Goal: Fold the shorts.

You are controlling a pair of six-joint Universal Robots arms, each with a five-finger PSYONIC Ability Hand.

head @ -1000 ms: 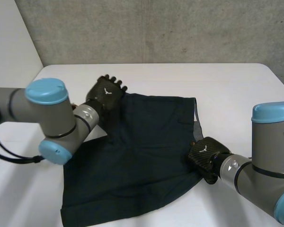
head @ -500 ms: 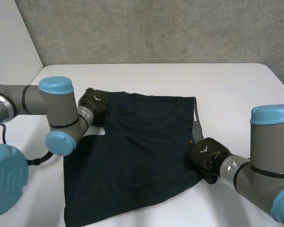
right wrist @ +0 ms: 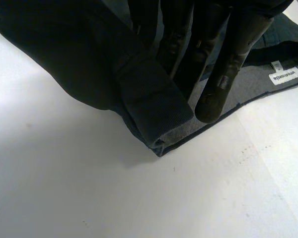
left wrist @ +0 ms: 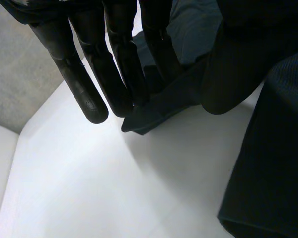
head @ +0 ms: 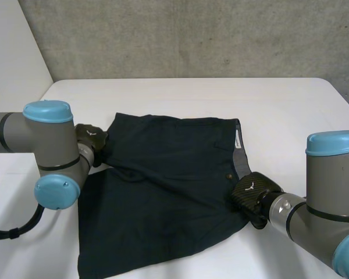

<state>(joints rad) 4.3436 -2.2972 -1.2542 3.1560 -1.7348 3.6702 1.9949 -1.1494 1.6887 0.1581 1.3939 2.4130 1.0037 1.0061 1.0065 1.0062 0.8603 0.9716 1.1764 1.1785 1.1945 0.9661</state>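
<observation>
From the head view, the dark navy shorts [head: 168, 186] lie spread flat over the middle of the white table [head: 279, 110]; the left hand [head: 91, 138] sits at the cloth's left edge, near its far corner; the right hand [head: 251, 193] sits at the right edge, at the near end of the waistband [head: 239, 152]; a grey wall [head: 192, 35] stands behind the table.

In the left wrist view, the hand's straight fingers [left wrist: 87, 79] reach down to the table and pinch a fold of the shorts' edge against the thumb [left wrist: 233, 59]; the pinched corner juts out just beyond the fingertips, lifted a little off the surface.

In the right wrist view, the hand's straight fingers [right wrist: 228, 59] lie on the grey inner side of the waistband while the thumb presses from the other side, so the hand grips the corner; a small white label [right wrist: 284, 76] shows on the band beside the fingertips.
</observation>
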